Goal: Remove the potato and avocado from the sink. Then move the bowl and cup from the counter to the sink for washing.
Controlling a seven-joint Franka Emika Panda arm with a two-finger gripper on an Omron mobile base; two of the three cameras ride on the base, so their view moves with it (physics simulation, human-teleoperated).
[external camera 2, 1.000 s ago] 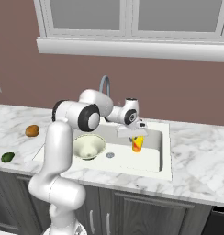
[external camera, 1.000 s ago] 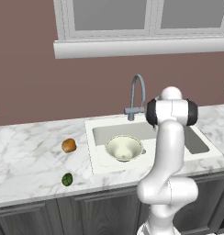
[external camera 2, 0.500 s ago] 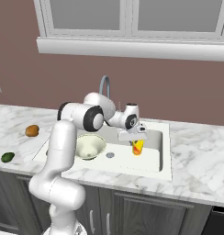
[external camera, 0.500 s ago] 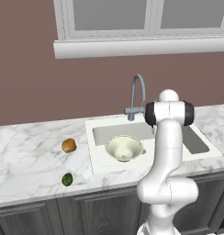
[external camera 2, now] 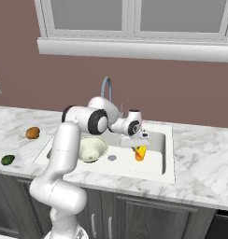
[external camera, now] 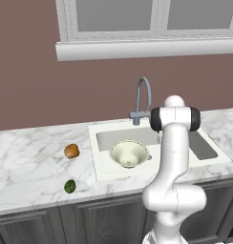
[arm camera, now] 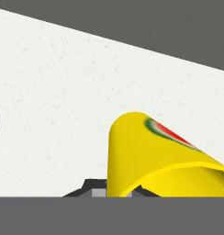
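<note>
**Cup's over the sink, but the drop could get messy**

So the hand [external camera 2: 140, 145] is pinching the cup [external camera 2: 140, 152] by its rim, fingers pressed tight on it, and it hangs low inside the sink [external camera 2: 167, 154], at about 3 o'clock from the bowl [external camera 2: 91, 148]. The hand view shows the cup [arm camera: 155, 160] tilted, with white basin floor behind it.

What worries me: I can't tell if the cup's bottom actually touches the floor. If the hand lets go while it's tilted like that, I'd guess it tips over and rolls, maybe toward the drain [external camera 2: 112, 158] or into the bowl. A thin rim pinch could also slip early.

Potato [external camera: 71, 151] and avocado [external camera: 69, 186] sit on the bench [external camera: 27, 157], well apart from the sink at its 9 o'clock, so nothing's at risk there.
</note>
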